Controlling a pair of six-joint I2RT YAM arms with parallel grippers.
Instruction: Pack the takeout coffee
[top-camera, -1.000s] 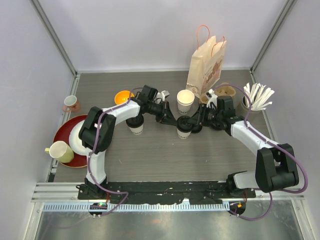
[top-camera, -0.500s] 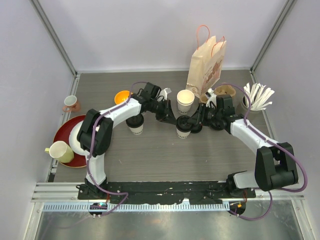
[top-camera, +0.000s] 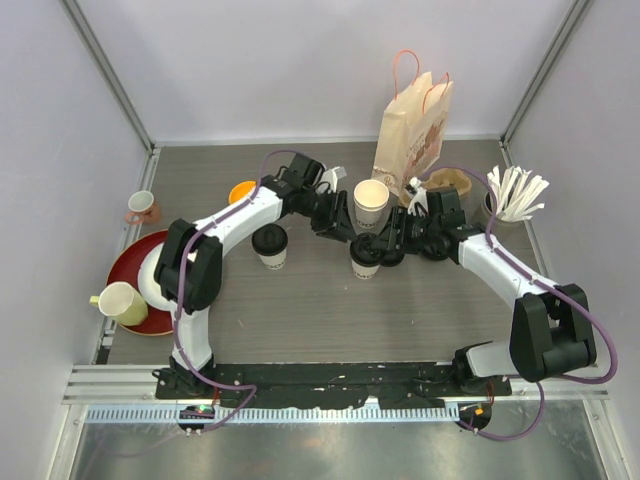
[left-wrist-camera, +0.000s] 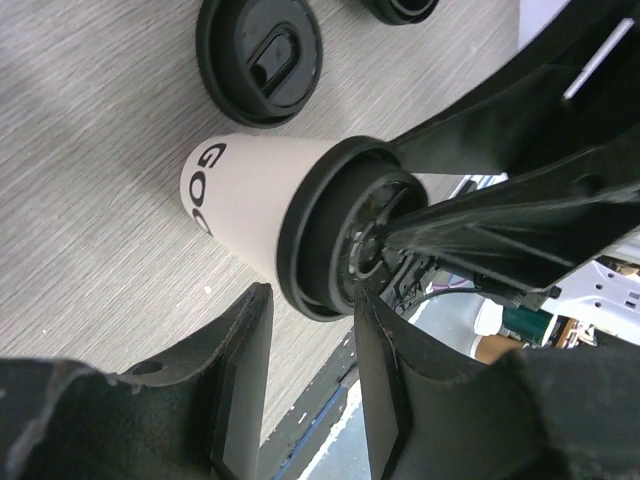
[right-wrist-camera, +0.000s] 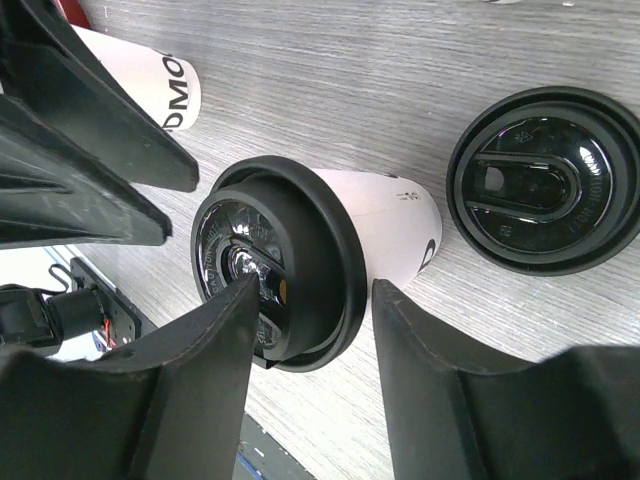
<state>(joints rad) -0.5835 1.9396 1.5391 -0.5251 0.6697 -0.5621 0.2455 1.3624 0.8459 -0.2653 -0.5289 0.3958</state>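
One takeout coffee cup (top-camera: 365, 258) stands mid-table, white with a black lid (right-wrist-camera: 300, 265). My right gripper (right-wrist-camera: 315, 290) is open astride that lid's rim, with a gap on the cup side. From the left, my left gripper (left-wrist-camera: 312, 300) stands open at the same lid (left-wrist-camera: 325, 235), the rim between its fingers. In the top view the left gripper (top-camera: 335, 222) and right gripper (top-camera: 385, 245) flank this cup. The second lidded cup (top-camera: 268, 245) stands alone further left.
A lidless white cup (top-camera: 371, 200) stands in front of the paper bag (top-camera: 412, 130). A loose black lid (right-wrist-camera: 545, 180) lies by the held-at cup. Orange bowl (top-camera: 243, 190), red plate (top-camera: 125, 265), cream mug (top-camera: 122, 303) and pink cup (top-camera: 142, 206) sit left; white cutlery (top-camera: 515, 192) right.
My left gripper has opened at the middle cup's lid. The right gripper's jaws have widened around the lid. The cup stays standing in about the same spot.
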